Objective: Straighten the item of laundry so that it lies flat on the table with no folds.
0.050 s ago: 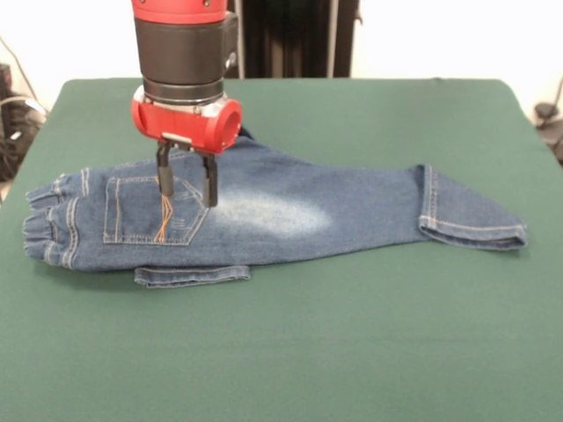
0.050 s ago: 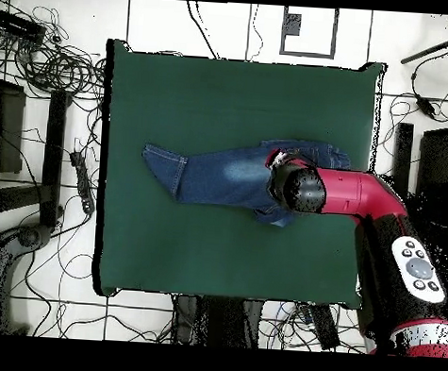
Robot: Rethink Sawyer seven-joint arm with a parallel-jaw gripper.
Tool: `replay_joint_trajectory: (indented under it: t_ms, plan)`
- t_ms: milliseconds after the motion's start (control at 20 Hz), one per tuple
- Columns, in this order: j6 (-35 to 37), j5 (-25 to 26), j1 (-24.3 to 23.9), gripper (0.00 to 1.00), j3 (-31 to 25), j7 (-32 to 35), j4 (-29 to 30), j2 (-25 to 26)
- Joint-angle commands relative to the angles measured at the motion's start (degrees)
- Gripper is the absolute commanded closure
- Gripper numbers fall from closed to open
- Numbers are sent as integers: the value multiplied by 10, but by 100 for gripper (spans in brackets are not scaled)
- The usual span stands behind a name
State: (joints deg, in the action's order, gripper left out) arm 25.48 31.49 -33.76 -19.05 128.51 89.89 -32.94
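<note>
1. Gripper (image 1: 186, 185) hangs over the jeans' (image 1: 290, 215) seat area, two black fingers (image 1: 164, 179) spread apart w/ nothing between them; tips sit at or just above the back pocket (image 1: 149, 214). Can't tell if they touch the denim.
2. Jeans: small blue denim, lying sideways near mid-table (image 1: 369, 352). Gathered elastic waistband (image 1: 44, 230) at one end, leg hem (image 1: 475, 220) at the other.
3. Whitish faded patch (image 1: 277, 214) mid-leg; orange stitching on the pocket.
4. Not flat: leg end is folded back on itself, and a strip of second leg's cuff (image 1: 192, 275) pokes out from under the near edge.
5. Front view only: fingers, pocket detail.
6. Overhead view only: whole green table (image 2: 167, 246) outline, jeans (image 2: 209, 176) roughly central; red arm (image 2: 360, 194) covers part of the waist end, hiding gripper. Cables (image 2: 46, 69) lie on floor round the table.
</note>
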Motion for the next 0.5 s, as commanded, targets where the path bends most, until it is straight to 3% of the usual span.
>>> replay_joint_trajectory:
  t_ms: [50,500]
  plan:
    - [29,6,40,0,-14,-20,28,36]
    - [12,22,56,0,14,-12,12,88]
